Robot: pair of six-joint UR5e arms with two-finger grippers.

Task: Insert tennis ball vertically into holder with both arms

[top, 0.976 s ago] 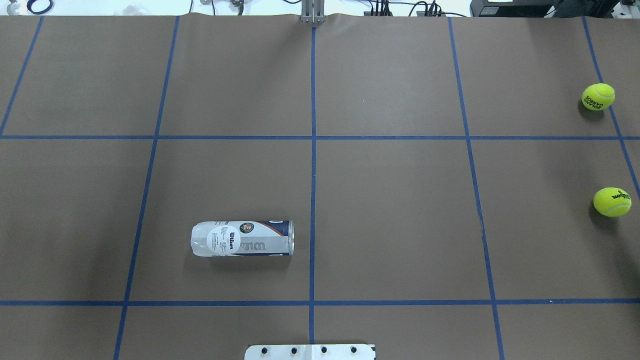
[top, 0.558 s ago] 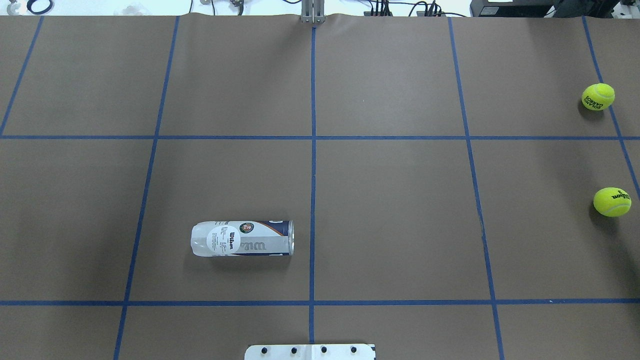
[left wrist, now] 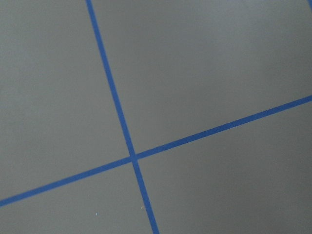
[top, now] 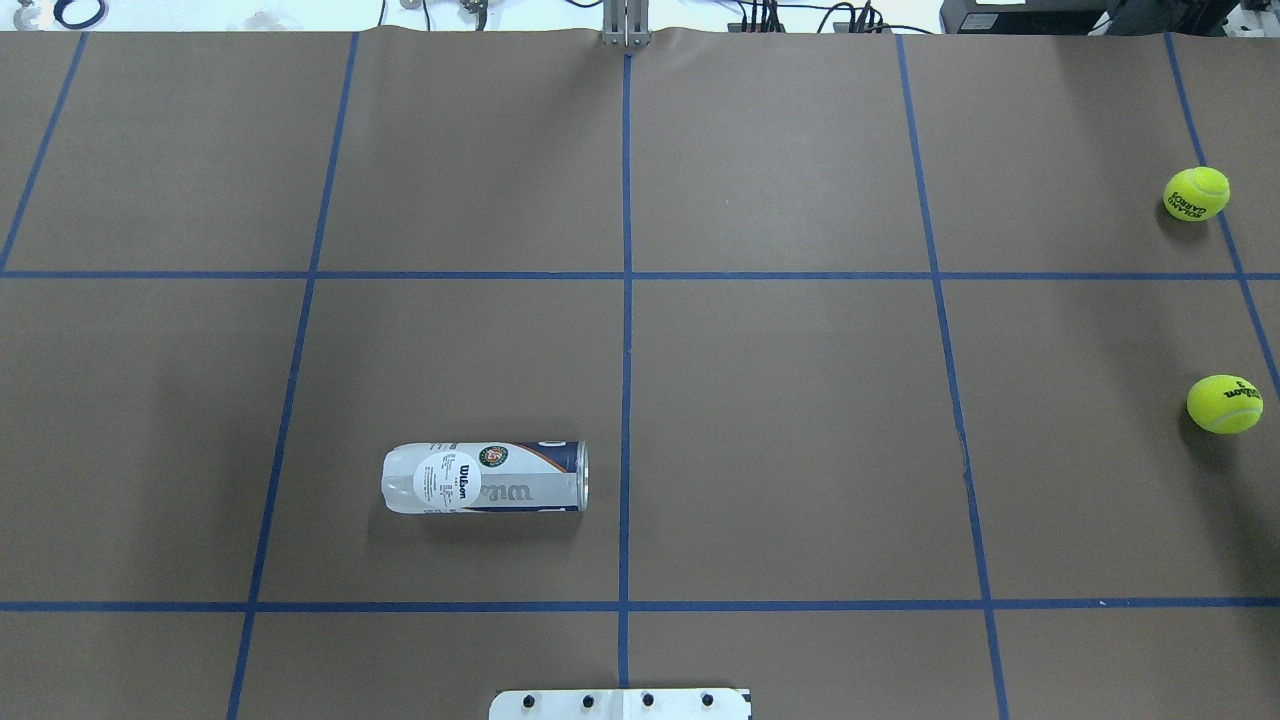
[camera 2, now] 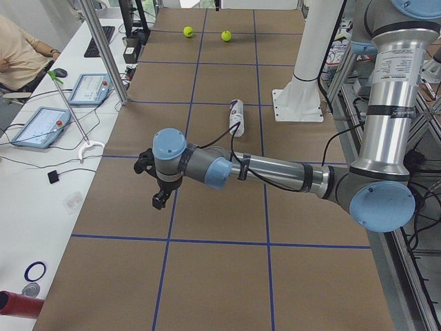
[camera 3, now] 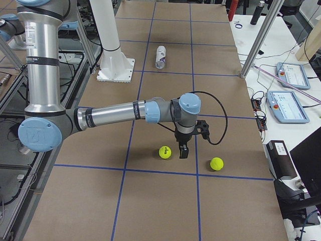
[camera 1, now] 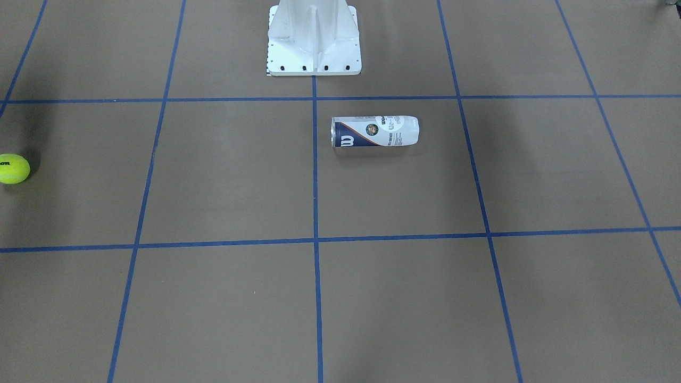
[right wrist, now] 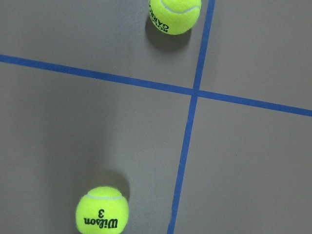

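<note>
Tennis ball (top: 1224, 404) by the tabletop's (top: 780, 420) right edge; holder (top: 485, 477) down on its side near the robot-side edge.
A second ball (top: 1196, 193) lies farther along that right edge, well apart. The holder's silver rim faces the centre tape line (top: 626, 350), near the white pedestal (camera 1: 314, 37). Right end effector (camera 3: 183, 150) hangs above, between the balls; left end effector (camera 2: 159, 198) hangs over a tape crossing (left wrist: 132, 157). Both are open.
</note>
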